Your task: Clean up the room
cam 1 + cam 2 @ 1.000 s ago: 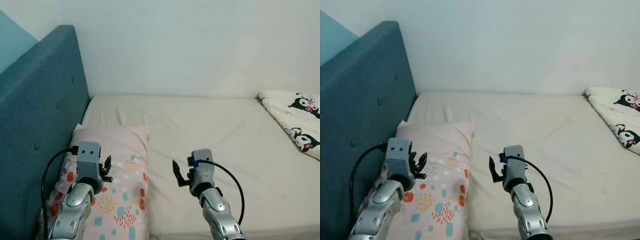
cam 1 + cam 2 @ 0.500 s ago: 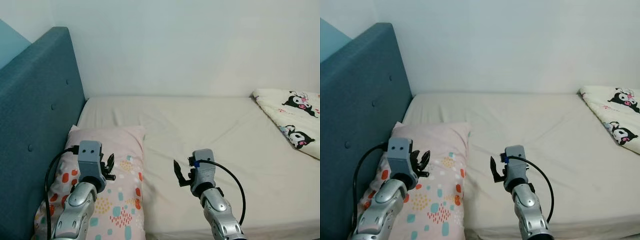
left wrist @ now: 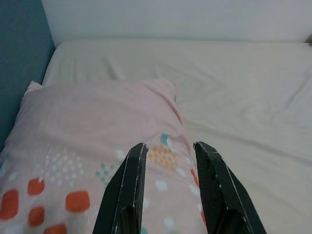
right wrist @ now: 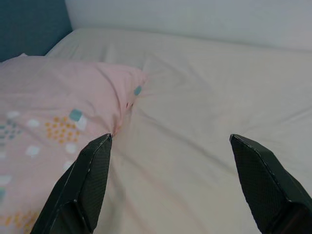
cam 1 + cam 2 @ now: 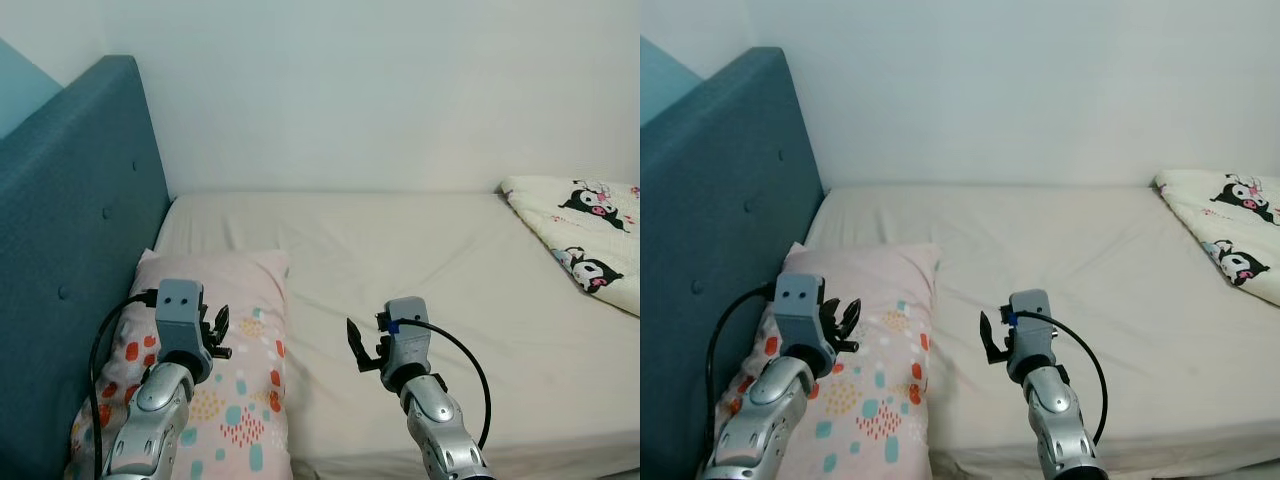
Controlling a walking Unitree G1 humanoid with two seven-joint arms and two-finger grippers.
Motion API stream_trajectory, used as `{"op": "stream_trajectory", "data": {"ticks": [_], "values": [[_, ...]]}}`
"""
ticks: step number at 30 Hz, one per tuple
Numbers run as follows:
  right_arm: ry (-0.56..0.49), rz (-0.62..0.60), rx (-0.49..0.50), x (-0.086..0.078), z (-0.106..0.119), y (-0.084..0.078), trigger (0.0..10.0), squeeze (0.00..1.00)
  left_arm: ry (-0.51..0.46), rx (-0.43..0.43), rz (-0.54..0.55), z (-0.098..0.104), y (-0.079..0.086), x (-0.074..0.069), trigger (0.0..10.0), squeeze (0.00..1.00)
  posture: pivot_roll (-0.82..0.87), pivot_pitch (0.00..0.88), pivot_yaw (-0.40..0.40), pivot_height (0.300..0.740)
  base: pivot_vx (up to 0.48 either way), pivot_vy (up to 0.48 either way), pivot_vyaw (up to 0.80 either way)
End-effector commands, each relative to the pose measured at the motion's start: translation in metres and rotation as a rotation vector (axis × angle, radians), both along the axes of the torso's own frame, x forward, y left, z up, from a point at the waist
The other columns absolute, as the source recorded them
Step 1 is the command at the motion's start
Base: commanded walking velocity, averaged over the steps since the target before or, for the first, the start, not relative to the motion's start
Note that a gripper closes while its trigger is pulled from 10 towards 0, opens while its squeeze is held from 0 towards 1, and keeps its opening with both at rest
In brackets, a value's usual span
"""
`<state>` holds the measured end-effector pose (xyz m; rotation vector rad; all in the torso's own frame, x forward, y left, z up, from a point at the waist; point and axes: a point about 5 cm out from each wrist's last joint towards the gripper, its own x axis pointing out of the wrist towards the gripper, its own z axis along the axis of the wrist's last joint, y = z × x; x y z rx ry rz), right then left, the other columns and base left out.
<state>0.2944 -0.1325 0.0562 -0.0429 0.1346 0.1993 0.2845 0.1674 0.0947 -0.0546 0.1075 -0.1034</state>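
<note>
The pink patterned pillow [image 5: 215, 370] lies at the bed's [image 5: 420, 250] head-end corner against the blue headboard [image 5: 70, 230] — apparently its proper place. A cartoon-print blanket [image 5: 585, 245] sits folded at the far right edge, likely the next chore. Both grippers hover empty, readied — left gripper [image 3: 168, 161] fingers slightly parted over the pillow, right gripper [image 4: 170, 161] spread wide above the bare sheet.

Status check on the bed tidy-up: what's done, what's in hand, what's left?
Done: the pink pillow lies flat by the blue headboard, and the sheet looks fairly smooth. In hand: nothing; the left gripper hovers over the pillow and the right gripper over the sheet, both open. Left: probably the cartoon-print blanket, folded at the bed's far right.
</note>
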Motion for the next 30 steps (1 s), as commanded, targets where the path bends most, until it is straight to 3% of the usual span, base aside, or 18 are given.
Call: {"op": "stream_trajectory", "data": {"ticks": [1, 10, 30], "values": [[0.002, -0.011, 0.014, 0.0, -0.001, -0.0019, 10.0, 0.0, 0.016, -0.02, -0.007, -0.004, -0.0029, -0.001, 10.0, 0.0, 0.04, 0.0, -0.072, 0.74, -0.319, 0.0, 0.0], [0.005, -0.017, 0.019, -0.0008, -0.0022, -0.0009, 10.0, 0.0, 0.018, -0.006, -0.02, -0.0032, -0.0027, -0.0009, 10.0, 0.0, 0.04, 0.004, -0.065, 0.74, -0.304, 0.0, 0.0], [0.006, -0.032, 0.052, -0.0004, -0.0032, 0.0019, 10.0, 0.0, 0.03, 0.054, -0.059, 0.0025, -0.0045, 0.0045, 10.0, 0.0, 0.06, 0.011, -0.04, 0.74, 0.0, 0.0, 0.0]]}}
